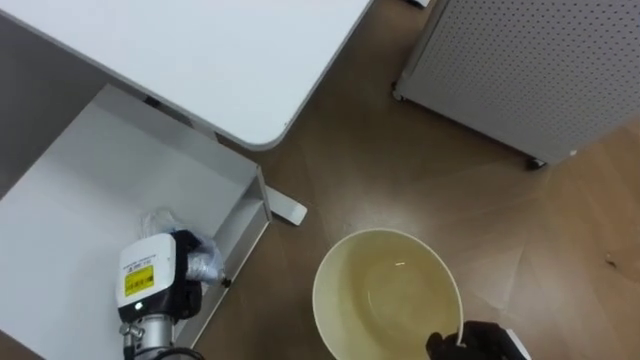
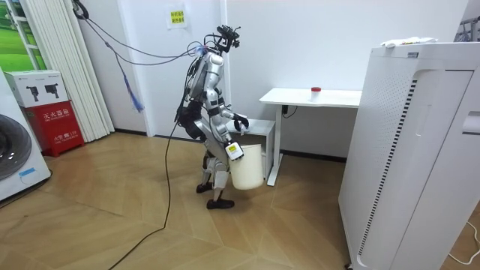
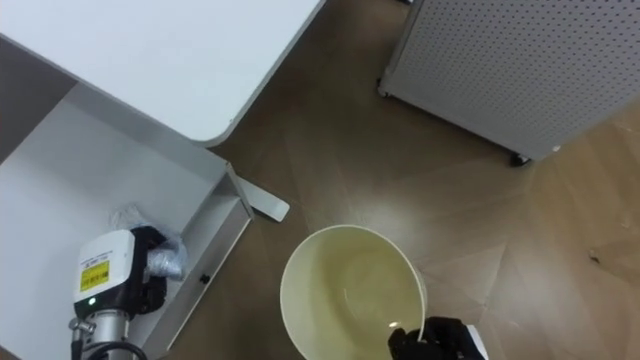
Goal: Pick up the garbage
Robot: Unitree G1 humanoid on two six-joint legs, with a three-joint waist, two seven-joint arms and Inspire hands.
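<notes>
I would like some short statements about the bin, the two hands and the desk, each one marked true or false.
1. The right hand grips the bin at its rim. True.
2. Garbage already lies inside the bin. False: its inside looks empty.
3. The crumpled plastic lies on the desk top. False: it lies on the low white shelf under the desk, at the left hand.
4. A small red thing stands on the desk top. True.

Desk top point(image 1: 230, 60) overhangs shelf point(image 1: 70, 200), blocking entry from above. Shelf's side wall point(image 1: 245, 215) stands between shelf and bucket point(image 1: 350, 290). Floor point(image 1: 400, 170) towards cabinet point(image 1: 520, 70) is open.
</notes>
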